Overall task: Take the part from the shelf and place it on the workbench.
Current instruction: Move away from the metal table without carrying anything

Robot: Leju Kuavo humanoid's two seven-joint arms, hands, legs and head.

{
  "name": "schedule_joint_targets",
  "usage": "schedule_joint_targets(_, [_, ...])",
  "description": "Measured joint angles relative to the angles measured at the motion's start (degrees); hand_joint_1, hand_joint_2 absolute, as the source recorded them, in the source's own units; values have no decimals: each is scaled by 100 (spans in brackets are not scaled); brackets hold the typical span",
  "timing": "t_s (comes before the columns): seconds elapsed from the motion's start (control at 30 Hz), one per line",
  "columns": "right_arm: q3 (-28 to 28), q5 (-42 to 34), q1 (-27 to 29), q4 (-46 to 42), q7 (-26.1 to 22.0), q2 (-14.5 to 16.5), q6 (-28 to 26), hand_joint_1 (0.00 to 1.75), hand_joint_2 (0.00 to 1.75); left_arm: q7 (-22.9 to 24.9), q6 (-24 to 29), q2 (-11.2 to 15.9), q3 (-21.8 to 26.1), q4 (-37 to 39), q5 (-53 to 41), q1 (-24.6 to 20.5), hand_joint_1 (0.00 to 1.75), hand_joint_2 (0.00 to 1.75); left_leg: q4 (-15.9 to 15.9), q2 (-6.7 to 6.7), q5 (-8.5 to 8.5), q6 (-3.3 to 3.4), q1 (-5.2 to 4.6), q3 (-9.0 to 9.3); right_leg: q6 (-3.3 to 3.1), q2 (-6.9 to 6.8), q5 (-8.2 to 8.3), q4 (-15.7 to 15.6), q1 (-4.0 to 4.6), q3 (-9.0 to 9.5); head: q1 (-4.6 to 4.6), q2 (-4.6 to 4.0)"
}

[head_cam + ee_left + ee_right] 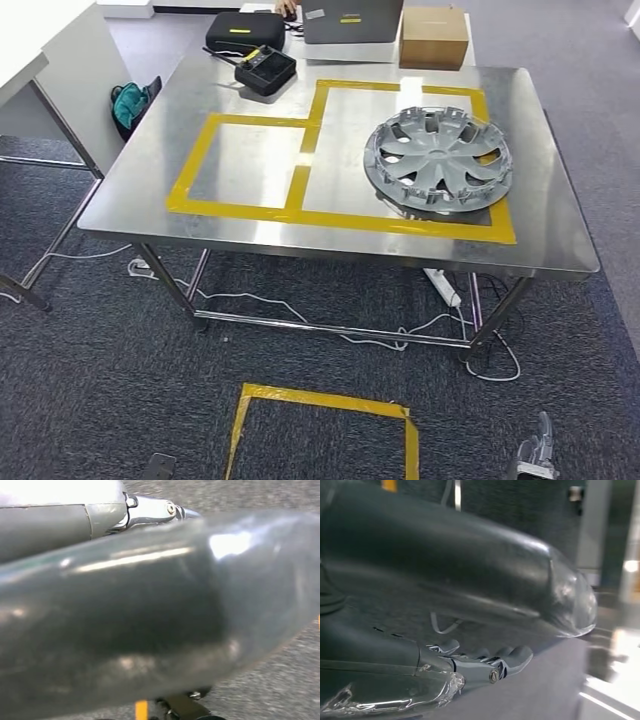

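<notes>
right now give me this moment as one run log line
part: hubcap on workbench, inside larger yellow tape box | right hand low by floor, empty | left hand holds nothing seen | stage: part placed

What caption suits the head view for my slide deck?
Silver hubcap lying inside the yellow tape outline on the steel workbench.

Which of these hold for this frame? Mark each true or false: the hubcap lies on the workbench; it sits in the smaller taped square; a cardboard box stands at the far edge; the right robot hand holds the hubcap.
1. The hubcap lies on the workbench: true.
2. It sits in the smaller taped square: false; it lies in the larger taped area on the right.
3. A cardboard box stands at the far edge: true.
4. The right robot hand holds the hubcap: false; it hangs low by the floor, apart from it.
</notes>
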Motion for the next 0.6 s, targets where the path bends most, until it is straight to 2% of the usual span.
schedule_joint_targets(0.03, [-91,-56,-80,201,10,7,94,0,0,-19,-19,-1,9,0,2,3,0,0,107,7,93,-18,10,58,12,-52,60,18,-2,-85,0,1])
schedule_joint_targets(0.07, [-194,-107,-161,403,21,15,203,0,0,-45,-42,-2,22,0,3,6,0,0,8,33,270,-32,20,214,29,-107,112,42,-8,-167,-1,1])
schedule_joint_targets(0.1, [-301,-139,-234,586,29,24,295,0,0,-77,-69,-2,34,0,5,7,0,0,-279,102,435,-44,29,463,55,-162,154,72,-13,-250,-2,1])
schedule_joint_targets(0.13, [-412,-155,-301,755,32,30,358,0,0,-117,-107,-13,45,0,5,3,0,0,-691,230,521,-52,34,792,86,-216,187,105,-12,-318,-5,1])
schedule_joint_targets(0.17, [-517,-168,-362,904,25,37,384,0,0,-158,-145,-21,51,0,3,-8,0,0,-1131,348,510,-39,23,1096,119,-276,213,140,-8,-369,-7,0])
schedule_joint_targets(0.2, [-622,-194,-426,1043,15,42,391,0,0,-198,-189,-33,57,0,-6,-20,0,0,-1475,436,446,-4,12,1303,157,-340,243,176,-1,-409,-9,0])
schedule_joint_targets(0.23, [-723,-228,-489,1173,5,48,392,0,0,-240,-231,-46,66,0,-19,-25,0,0,-1682,463,381,45,-4,1405,192,-408,273,199,1,-438,-7,0])
schedule_joint_targets(0.27, [-811,-267,-546,1286,0,55,393,0,0,-270,-259,-53,76,0,-34,-15,0,0,-1768,414,354,111,-21,1396,227,-480,306,209,-4,-455,-7,0])
schedule_joint_targets(0.3, [-889,-298,-595,1380,4,61,393,0,0,-289,-279,-67,85,0,-50,12,0,0,-1779,359,370,175,-19,1357,266,-486,317,221,-20,-485,-8,0])
schedule_joint_targets(0.33, [-952,-318,-631,1454,11,67,386,0,0,-299,-290,-72,92,0,-63,44,0,0,-1779,305,404,232,-19,1329,300,-399,265,274,-40,-522,-5,0])
schedule_joint_targets(0.37, [-1007,-333,-657,1518,22,69,376,0,0,-303,-298,-79,98,0,-76,68,0,0,-1785,256,440,287,-13,1305,332,-255,139,439,-55,-595,-6,0])
schedule_joint_targets(0.43, [-1108,-351,-687,1639,47,70,356,0,0,-313,-316,-89,106,0,-94,78,0,0,-1780,140,495,354,-13,1257,372,57,-285,1173,-67,-873,-1,0])
schedule_joint_targets(0.47, [-1151,-355,-694,1691,56,70,347,0,0,-317,-326,-97,108,0,-99,76,0,0,-1775,72,513,368,-19,1237,376,119,-473,1599,-64,-1028,-2,0])
schedule_joint_targets(0.5, [-1185,-356,-699,1736,62,70,342,0,0,-321,-334,-103,108,0,-100,79,0,0,-1770,0,526,372,-27,1224,371,143,-573,1897,-60,-1132,-3,0])
schedule_joint_targets(0.53, [-1210,-356,-703,1770,65,70,338,0,0,-323,-340,-108,108,0,-101,86,0,0,-1766,-71,535,369,-32,1215,360,154,-560,1966,-58,-1135,-4,0])
schedule_joint_targets(0.57, [-1229,-356,-708,1798,67,70,335,0,0,-325,-344,-112,109,0,-101,93,0,0,-1760,-147,542,365,-34,1211,342,171,-436,1775,-58,-1014,-4,0])
schedule_joint_targets(0.6, [-1242,-356,-713,1819,67,70,334,0,0,-326,-346,-115,109,0,-101,95,0,0,-1755,-225,547,358,-33,1211,322,224,-240,1379,-63,-791,-4,0])
